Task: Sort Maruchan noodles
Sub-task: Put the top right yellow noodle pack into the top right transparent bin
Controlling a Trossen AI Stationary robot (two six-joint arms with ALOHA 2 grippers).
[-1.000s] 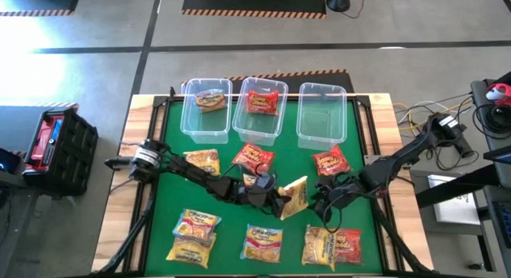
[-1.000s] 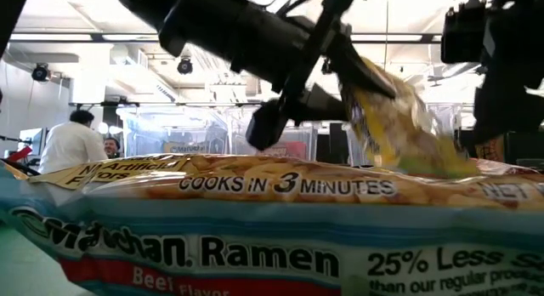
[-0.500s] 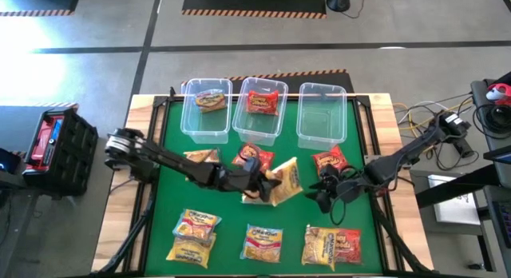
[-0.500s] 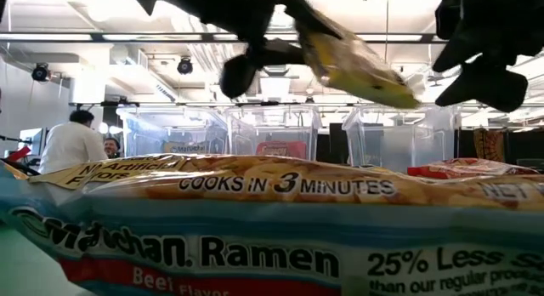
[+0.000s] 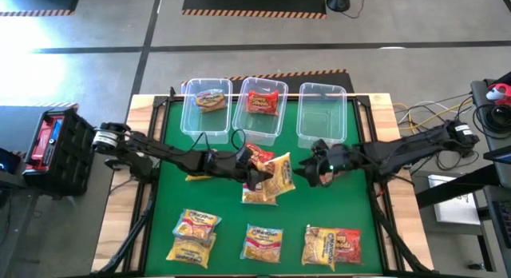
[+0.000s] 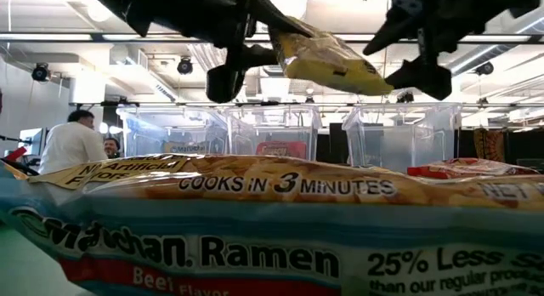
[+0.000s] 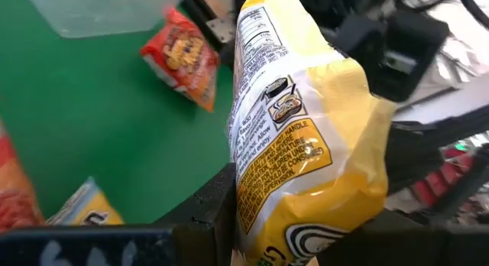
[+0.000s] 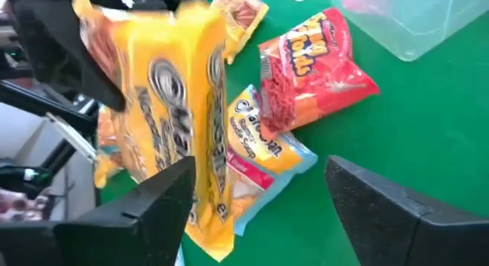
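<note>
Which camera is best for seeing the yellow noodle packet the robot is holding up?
The left wrist view: the yellow packet fills it, label readable, pinched by the left gripper. The right wrist view shows its front, the low view its underside, and the high view shows it only small.

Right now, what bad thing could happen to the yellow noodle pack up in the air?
The left gripper holds the yellow packet by one end only, so it might slip and fall onto the red packet below. The right gripper is open close by and might bump it.
</note>
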